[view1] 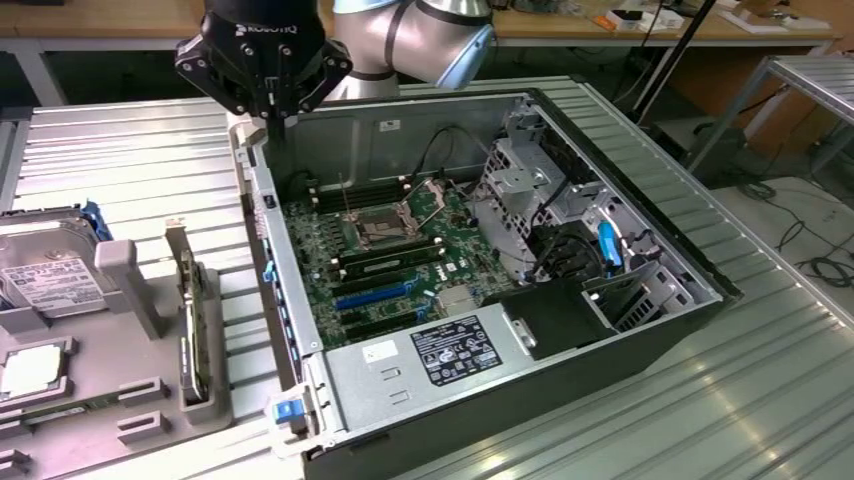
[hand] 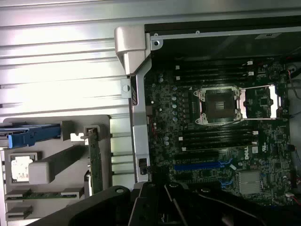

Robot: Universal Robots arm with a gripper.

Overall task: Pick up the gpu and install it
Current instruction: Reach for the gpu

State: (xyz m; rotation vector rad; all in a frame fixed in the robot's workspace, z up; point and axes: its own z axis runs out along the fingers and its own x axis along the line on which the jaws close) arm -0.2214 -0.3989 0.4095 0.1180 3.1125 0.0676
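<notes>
The gripper hangs over the back corner of the open computer case, jaws pressed together on nothing. The gpu stands on edge in the grey holder beside the case, not yet picked up, so both pickup and install remain.

We note table: ribbed metal, bright, smooth. We read case as bare grey sheet metal inside, matt black outside. We see motherboard: green laminate, slight gloss. Then holder: matt grey plastic; gpu: green board, edge-on; drive: silver metal, white paper label; gripper: matt black; arm: smooth satin grey.
</notes>
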